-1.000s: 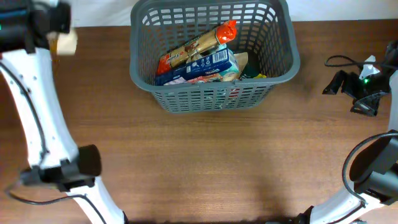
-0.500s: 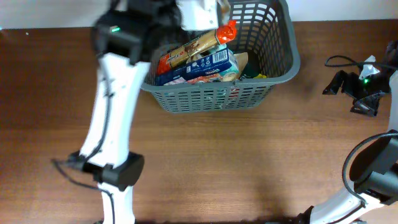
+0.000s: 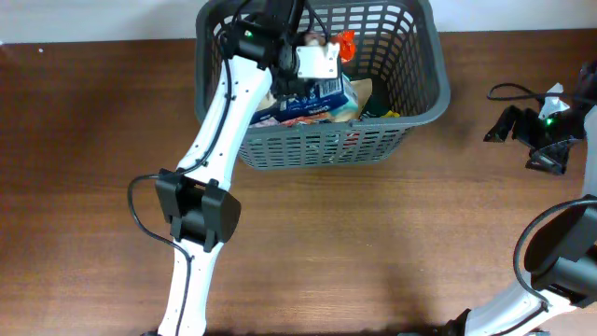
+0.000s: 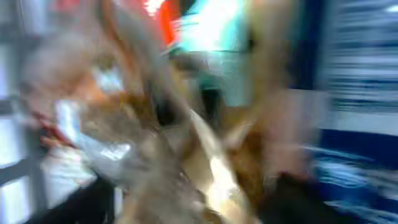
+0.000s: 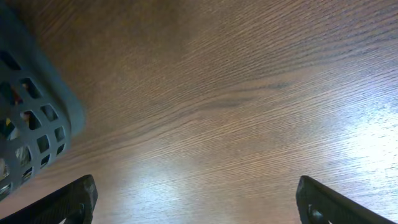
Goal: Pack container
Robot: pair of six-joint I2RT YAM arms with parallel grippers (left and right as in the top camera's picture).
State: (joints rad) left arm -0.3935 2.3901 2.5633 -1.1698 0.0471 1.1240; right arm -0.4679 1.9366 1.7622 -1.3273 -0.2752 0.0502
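The dark grey lattice container (image 3: 438,93) stands at the table's far middle and holds several food packets, among them a blue box (image 3: 326,93) and an orange-tipped packet (image 3: 345,42). My left gripper (image 3: 297,82) reaches down into the container over these packets. The left wrist view is heavily blurred: dark fingers (image 4: 93,202) show at both lower corners, wide apart, with a golden packet (image 4: 211,168) smeared between them and the blue box (image 4: 354,93) at the right. My right gripper (image 3: 511,127) hangs open at the far right over bare wood (image 5: 236,99), beside the container's corner (image 5: 31,112).
A black cable (image 3: 513,91) loops from the right arm above the table. The left arm's white links (image 3: 219,140) cross the container's front-left rim. Brown tabletop (image 3: 373,243) stretches in front of the container.
My left arm has swung from the table's far left edge rightwards into the container, and its jaws now stand apart. The right arm has not moved.
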